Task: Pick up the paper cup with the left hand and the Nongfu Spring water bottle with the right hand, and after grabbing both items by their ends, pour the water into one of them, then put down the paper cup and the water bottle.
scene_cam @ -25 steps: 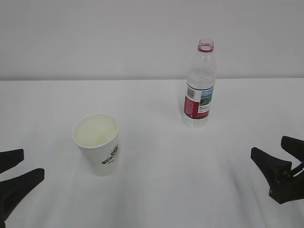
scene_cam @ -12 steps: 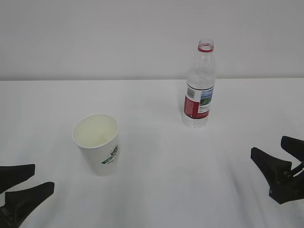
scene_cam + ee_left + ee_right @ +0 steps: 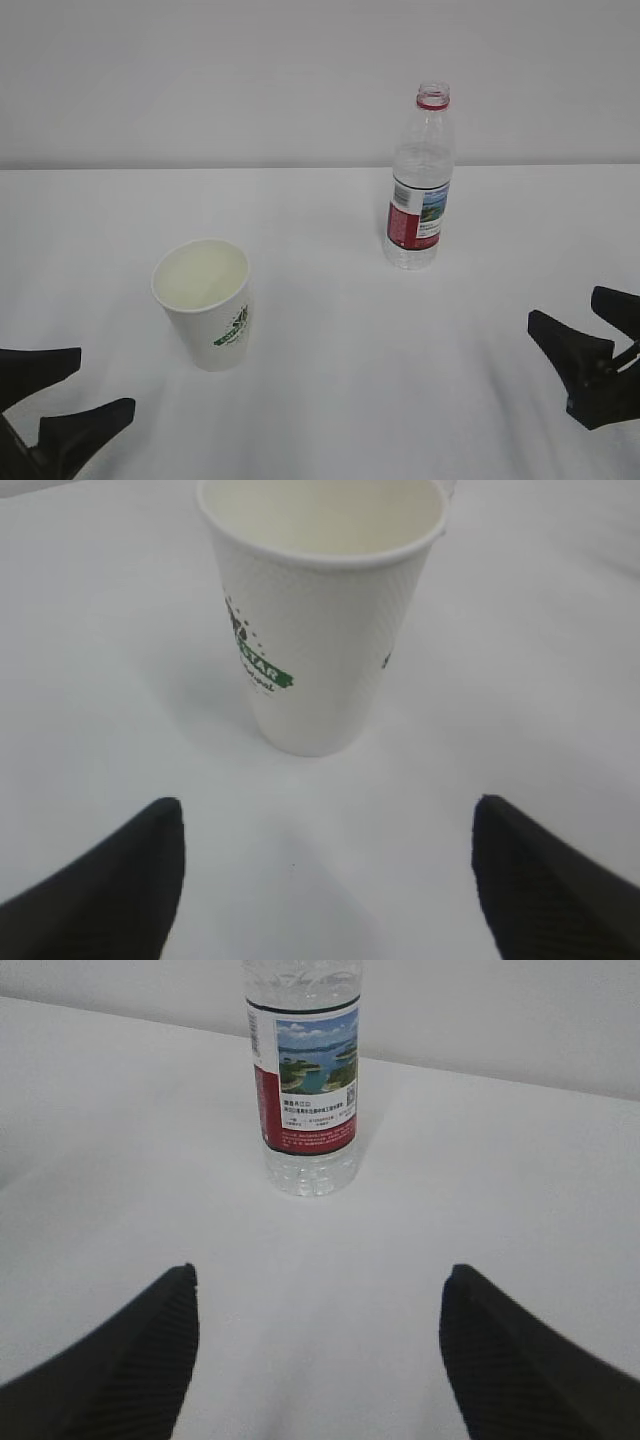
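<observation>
The paper cup (image 3: 204,303) stands upright on the white table (image 3: 330,330), its long axis vertical and its open rolled rim facing up; it tapers toward the base. A green-and-black logo on its side shows the letters "STAR" in the left wrist view, the rest too small to read. The Nongfu Spring water bottle (image 3: 419,182) stands upright too, behind the cup and to its right, well apart from it, uncapped mouth with the red neck ring on top. Its red-and-white label carries a blue-green landscape picture; the print below it is illegible. The left hand (image 3: 48,398), jaws spread wide and empty, sits just in front of the cup without touching it. The right hand (image 3: 590,335), jaws likewise spread and empty, is far to the cup's right, in front of the bottle.
</observation>
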Robot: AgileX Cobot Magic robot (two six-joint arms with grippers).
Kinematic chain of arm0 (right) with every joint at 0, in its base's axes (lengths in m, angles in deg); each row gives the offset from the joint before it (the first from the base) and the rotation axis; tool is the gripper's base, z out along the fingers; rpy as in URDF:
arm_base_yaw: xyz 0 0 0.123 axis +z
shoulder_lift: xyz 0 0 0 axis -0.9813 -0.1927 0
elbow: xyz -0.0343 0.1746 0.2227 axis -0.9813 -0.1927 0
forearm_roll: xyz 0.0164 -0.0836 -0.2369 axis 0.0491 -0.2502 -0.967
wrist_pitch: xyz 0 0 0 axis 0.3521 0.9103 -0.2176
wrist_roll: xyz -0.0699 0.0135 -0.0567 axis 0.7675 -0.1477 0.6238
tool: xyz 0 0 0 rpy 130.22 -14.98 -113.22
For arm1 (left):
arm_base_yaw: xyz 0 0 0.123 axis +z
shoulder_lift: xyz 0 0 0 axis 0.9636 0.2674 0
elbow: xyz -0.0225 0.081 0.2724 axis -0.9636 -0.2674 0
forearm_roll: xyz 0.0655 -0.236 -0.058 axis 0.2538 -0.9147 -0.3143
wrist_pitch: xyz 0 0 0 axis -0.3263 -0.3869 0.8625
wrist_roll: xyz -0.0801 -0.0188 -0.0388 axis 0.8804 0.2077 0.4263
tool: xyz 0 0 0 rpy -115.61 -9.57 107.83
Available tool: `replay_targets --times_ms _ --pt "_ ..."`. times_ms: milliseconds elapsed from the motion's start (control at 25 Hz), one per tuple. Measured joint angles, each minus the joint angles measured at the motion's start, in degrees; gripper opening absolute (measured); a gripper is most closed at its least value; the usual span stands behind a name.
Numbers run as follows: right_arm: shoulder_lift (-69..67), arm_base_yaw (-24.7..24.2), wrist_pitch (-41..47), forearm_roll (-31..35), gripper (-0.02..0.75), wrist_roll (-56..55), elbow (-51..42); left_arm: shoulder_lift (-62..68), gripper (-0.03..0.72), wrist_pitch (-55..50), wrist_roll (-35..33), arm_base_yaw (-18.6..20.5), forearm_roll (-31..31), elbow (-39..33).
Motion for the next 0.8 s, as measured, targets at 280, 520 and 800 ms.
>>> replay_targets --times_ms 280,520,800 --pt "0.0 0.0 0.0 -0.3 0.58 0.0 0.0 0.2 0.681 0.1 -1.7 0.0 -2.3 0.3" --pt "0.0 0.0 0.0 -1.0 0.655 -0.5 0.0 0.3 0.653 0.2 -3.2 0.0 -3.6 0.3" --pt "0.0 0.0 0.0 -1.5 0.662 0.0 0.0 0.3 0.605 0.5 -3.2 0.0 -2.4 0.3"
